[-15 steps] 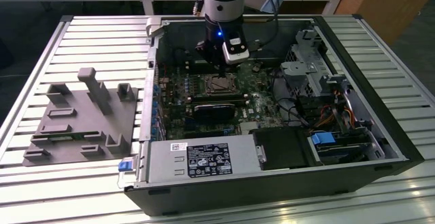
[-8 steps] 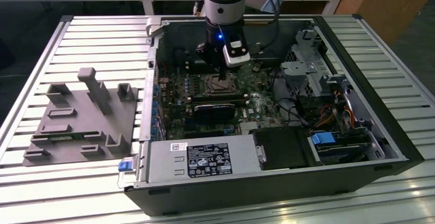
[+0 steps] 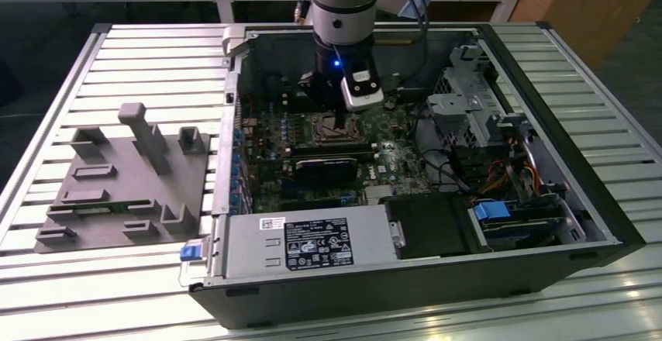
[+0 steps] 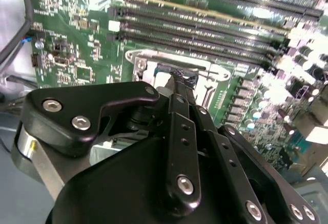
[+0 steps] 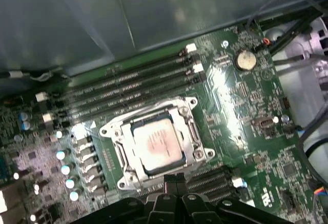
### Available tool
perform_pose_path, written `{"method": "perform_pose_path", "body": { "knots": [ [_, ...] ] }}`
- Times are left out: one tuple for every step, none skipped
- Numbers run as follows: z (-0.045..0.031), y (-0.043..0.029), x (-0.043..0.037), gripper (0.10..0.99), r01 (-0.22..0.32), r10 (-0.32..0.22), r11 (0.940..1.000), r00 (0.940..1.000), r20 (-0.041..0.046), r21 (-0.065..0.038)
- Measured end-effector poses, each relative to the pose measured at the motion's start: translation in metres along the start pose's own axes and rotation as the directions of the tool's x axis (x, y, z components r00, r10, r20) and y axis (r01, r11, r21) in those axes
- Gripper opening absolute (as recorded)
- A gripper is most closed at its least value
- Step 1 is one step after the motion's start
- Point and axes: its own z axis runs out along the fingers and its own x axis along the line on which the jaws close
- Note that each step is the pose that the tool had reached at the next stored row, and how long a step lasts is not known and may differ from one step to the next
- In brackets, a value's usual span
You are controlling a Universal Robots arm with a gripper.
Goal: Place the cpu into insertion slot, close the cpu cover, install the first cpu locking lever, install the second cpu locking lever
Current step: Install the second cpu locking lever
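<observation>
The cpu point(image 5: 156, 144), a dull silver square, lies flat in the insertion slot on the green motherboard point(image 5: 241, 111). Around it the silvery cpu cover point(image 5: 190, 127) lies down flat, framing the chip. My gripper point(image 5: 174, 179) hangs just off one edge of the socket, its black fingers together with nothing seen between them. In the second wrist view the gripper point(image 4: 182, 78) reaches the cover's point(image 4: 148, 60) rim. In the exterior view the gripper point(image 3: 333, 118) sits low over the socket point(image 3: 329, 132) inside the open computer case. The thin locking levers are not clear enough to place.
Memory slots point(image 5: 128, 88) run alongside the socket, and a coin battery point(image 5: 245, 60) lies beyond them. The power supply point(image 3: 310, 244), drive cage point(image 3: 476, 108) and cables point(image 3: 466, 174) crowd the case. A grey fixture tray point(image 3: 124, 178) stands on the slatted table at the exterior view's left.
</observation>
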Motion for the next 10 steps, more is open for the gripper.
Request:
{"method": "perform_pose_path", "body": {
  "knots": [
    [-0.0001,-0.0020,-0.0007,0.102,0.000,0.000,1.0000,1.0000,-0.0004,-0.001],
    [-0.0001,-0.0038,-0.0014,0.102,0.000,0.000,1.0000,1.0000,-0.0006,-0.002],
    [-0.0002,-0.0054,-0.0019,0.102,0.000,0.000,1.0000,1.0000,-0.0008,-0.002],
    [-0.0002,-0.0071,-0.0025,0.102,0.000,0.000,1.0000,1.0000,-0.0011,-0.003],
    [-0.0002,-0.0085,-0.0030,0.102,0.000,0.000,1.0000,1.0000,-0.0016,-0.004],
    [-0.0002,-0.0095,-0.0034,0.102,0.001,-0.001,1.0000,1.0000,-0.0019,-0.005],
    [0.0000,-0.0101,-0.0036,0.102,0.003,-0.003,1.0000,1.0000,-0.0021,-0.006],
    [0.0003,-0.0104,-0.0035,0.102,0.010,-0.010,0.9999,0.9999,-0.0026,-0.006],
    [0.0006,-0.0106,-0.0034,0.102,0.021,-0.021,0.9998,0.9998,-0.0031,-0.007],
    [0.0009,-0.0107,-0.0033,0.102,0.034,-0.034,0.9994,0.9994,-0.0039,-0.007]
  ]
}}
